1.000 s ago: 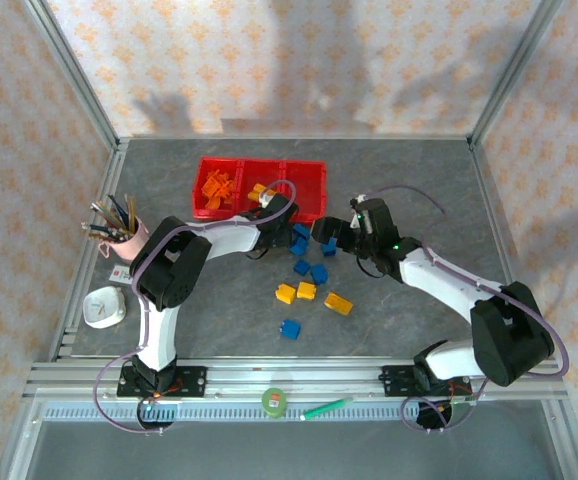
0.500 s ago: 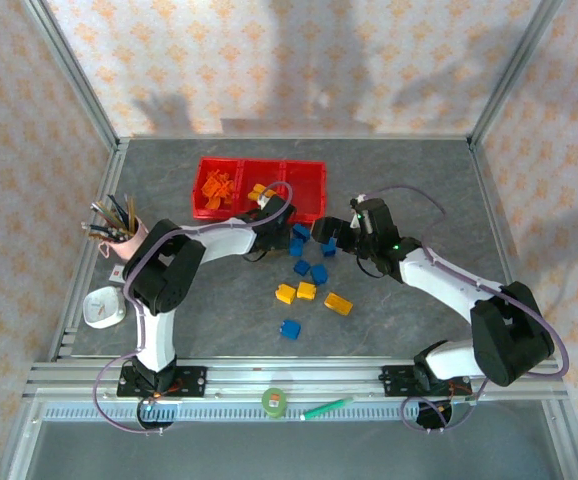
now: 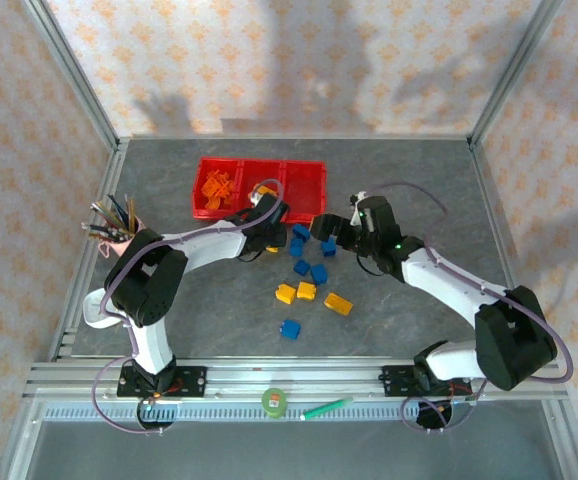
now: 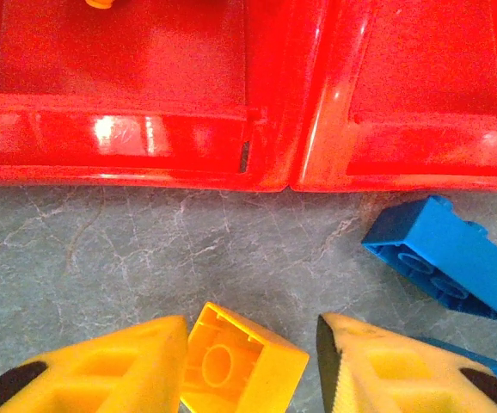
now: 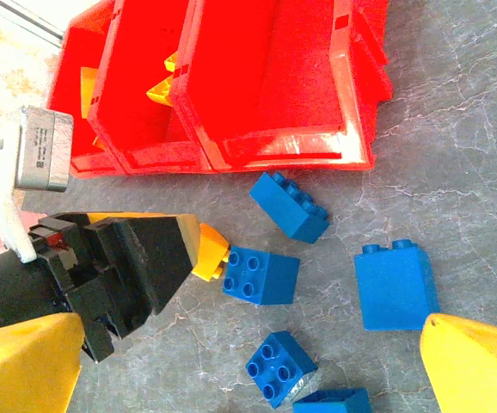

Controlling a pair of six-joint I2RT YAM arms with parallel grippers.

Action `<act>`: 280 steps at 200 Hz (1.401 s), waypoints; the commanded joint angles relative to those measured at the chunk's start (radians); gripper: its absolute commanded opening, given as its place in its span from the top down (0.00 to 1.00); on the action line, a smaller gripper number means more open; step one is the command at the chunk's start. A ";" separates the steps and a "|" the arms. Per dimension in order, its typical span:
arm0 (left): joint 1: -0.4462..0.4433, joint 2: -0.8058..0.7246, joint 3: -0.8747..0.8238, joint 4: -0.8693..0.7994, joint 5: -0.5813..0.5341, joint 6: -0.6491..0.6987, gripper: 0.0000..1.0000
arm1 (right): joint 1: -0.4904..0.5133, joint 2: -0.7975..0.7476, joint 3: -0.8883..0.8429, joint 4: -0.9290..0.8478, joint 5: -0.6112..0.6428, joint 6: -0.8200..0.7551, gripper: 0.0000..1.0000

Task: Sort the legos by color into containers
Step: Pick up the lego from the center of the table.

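Note:
Three joined red containers (image 3: pixel 305 178) stand at the back, with orange legos (image 3: pixel 216 187) in the left one and yellow ones (image 3: pixel 262 190) in the middle one. Just in front of them my left gripper (image 4: pixel 253 366) is open low over the table. A yellow brick (image 4: pixel 240 361) lies on its side between the fingers, against the left one and clear of the right. My right gripper (image 5: pixel 253 379) hangs open above several loose blue bricks (image 5: pixel 261 275). Further blue (image 3: pixel 290 328) and yellow (image 3: pixel 306 290) legos lie scattered nearer the arms.
A pink cup of pencils (image 3: pixel 119 228) and a white object (image 3: pixel 102 307) sit at the left edge. A green tape roll (image 3: pixel 273 401) and a green pen (image 3: pixel 327 407) lie on the front rail. The two grippers are close together, and the left gripper (image 5: pixel 128 267) shows in the right wrist view.
My left gripper has risen a little by the containers' front wall and now straddles the yellow brick; its elbow swung left. The right arm has barely moved.

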 commanded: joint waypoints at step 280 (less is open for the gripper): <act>0.007 -0.095 -0.015 -0.085 0.040 -0.009 0.54 | -0.007 0.017 0.079 0.023 -0.040 -0.004 0.00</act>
